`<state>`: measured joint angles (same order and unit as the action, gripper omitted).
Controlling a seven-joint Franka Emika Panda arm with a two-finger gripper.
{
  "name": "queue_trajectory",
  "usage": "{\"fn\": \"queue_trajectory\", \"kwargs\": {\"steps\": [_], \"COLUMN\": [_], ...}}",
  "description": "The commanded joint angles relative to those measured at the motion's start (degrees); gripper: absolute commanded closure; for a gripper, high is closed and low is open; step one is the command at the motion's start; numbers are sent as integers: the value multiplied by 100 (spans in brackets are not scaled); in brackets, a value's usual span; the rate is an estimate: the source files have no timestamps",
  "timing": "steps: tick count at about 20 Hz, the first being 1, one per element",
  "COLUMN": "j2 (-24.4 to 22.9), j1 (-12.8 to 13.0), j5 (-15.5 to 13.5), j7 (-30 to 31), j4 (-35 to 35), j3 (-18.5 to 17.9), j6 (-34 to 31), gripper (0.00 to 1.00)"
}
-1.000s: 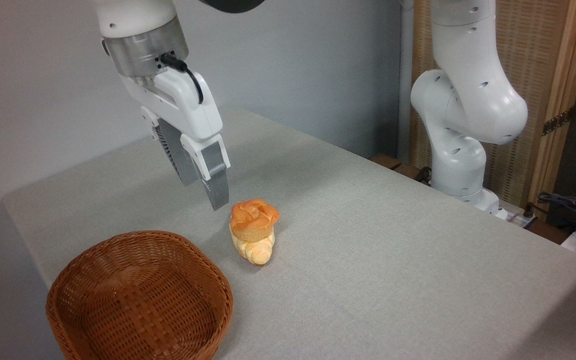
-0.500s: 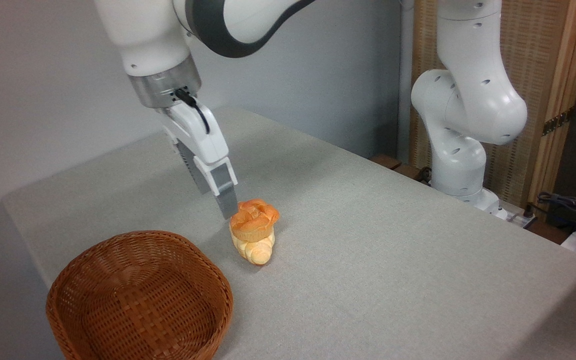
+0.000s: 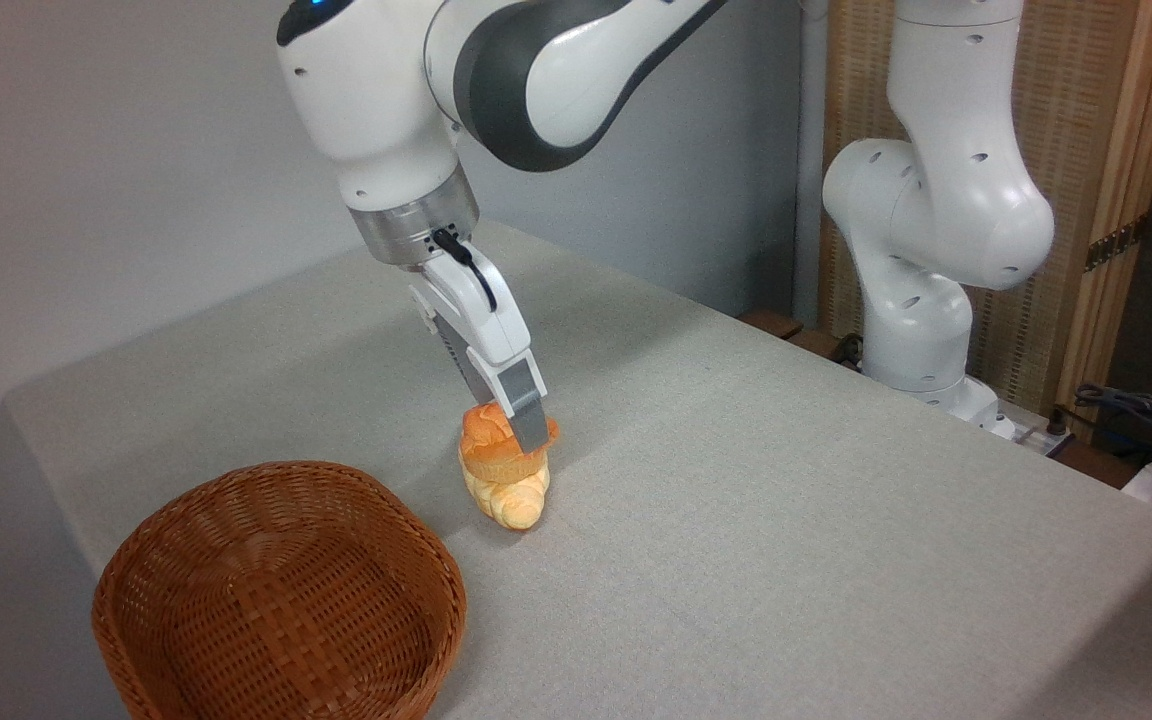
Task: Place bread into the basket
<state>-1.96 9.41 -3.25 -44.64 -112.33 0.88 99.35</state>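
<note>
A white robot arm tilts its hand (image 3: 526,432) down over the bread (image 3: 496,452), a round orange-brown bun sitting knotted top up on a pale yellow croissant-shaped roll (image 3: 511,497) near the middle of the grey surface (image 3: 786,520); being round, the bun shows no clear long axis. One grey finger (image 3: 526,412) lies across the bun's top, but the hand stands wide open and is not gripping. The wicker basket (image 3: 276,600) sits apart to the lower left, with only bare cloth between it and the bun.
</note>
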Motion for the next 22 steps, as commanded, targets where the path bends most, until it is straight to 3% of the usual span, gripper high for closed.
{"fn": "queue_trajectory", "kwargs": {"steps": [1, 8, 12, 18, 19, 22], "j2": [-68, 99, 161, 205, 205, 205], "j1": [140, 202, 193, 202, 202, 202], "j5": [-9, 17, 413, 413, 413, 413], "j7": [-80, -89, -89, -80, -80, -97], "j4": [-149, -157, -158, -158, -158, -149], "j3": [53, 53, 53, 53, 53, 53], "j6": [146, 366, 366, 358, 349, 279], "gripper": [0, 0, 0, 0, 2, 40]}}
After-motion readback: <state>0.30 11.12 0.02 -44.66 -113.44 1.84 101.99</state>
